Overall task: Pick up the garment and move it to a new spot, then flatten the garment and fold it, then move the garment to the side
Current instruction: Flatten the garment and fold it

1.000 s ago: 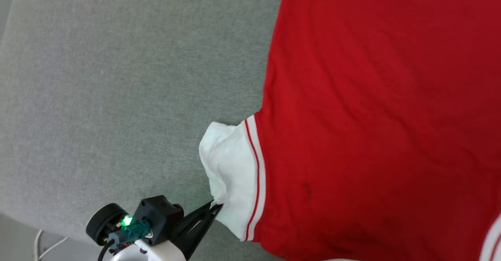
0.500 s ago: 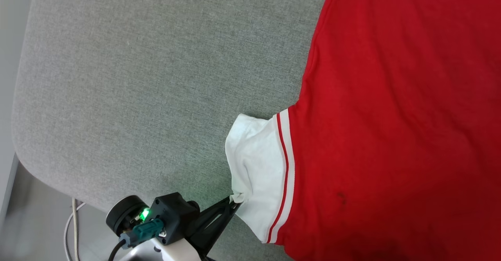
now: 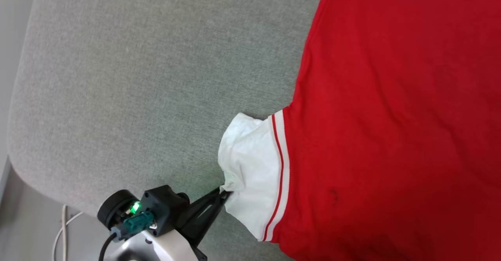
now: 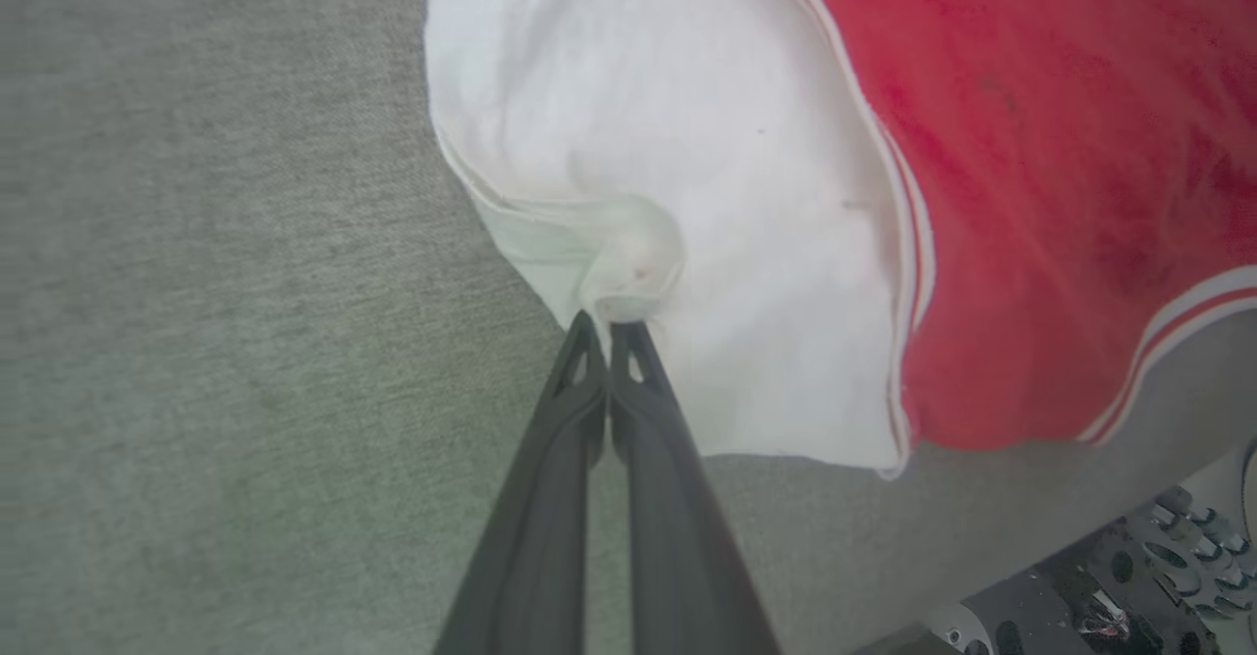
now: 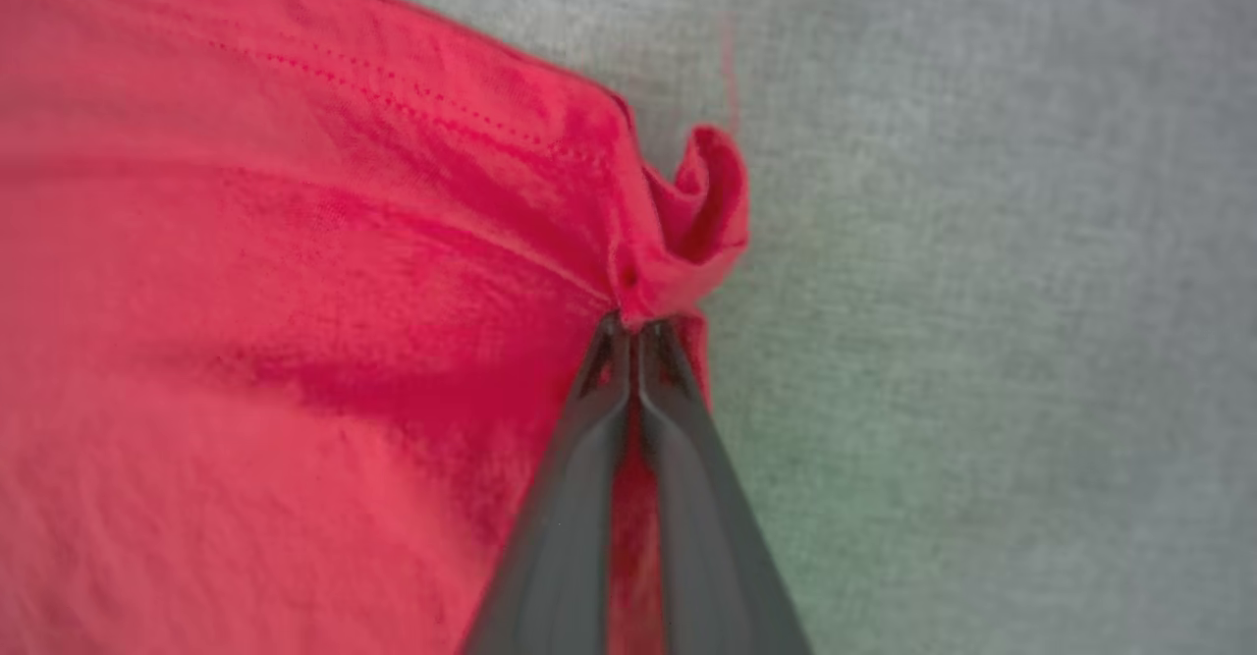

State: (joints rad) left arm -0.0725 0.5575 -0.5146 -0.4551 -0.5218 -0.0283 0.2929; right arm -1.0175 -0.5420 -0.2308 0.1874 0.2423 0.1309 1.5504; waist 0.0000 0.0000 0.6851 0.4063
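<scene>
The garment (image 3: 391,116), a red jersey with a white sleeve panel (image 3: 250,167) and red-white stripe trim, lies spread over the right half of a grey cushioned surface (image 3: 137,89). My left gripper (image 3: 225,192) comes in from the lower left and is shut on the sleeve's edge. In the left wrist view its fingertips (image 4: 609,326) pinch a bunched fold of the white sleeve (image 4: 668,144). Over in the right wrist view, my right gripper (image 5: 633,326) is shut on a curled red corner of the garment (image 5: 687,233).
The grey surface has a rounded corner at the lower left, with paler floor and a white cable (image 3: 62,229) beyond it. Robot base parts (image 4: 1129,576) show at the lower right of the left wrist view.
The head camera has shifted, so the whole picture moved. The left gripper keeps its hold on the white sleeve throughout.
</scene>
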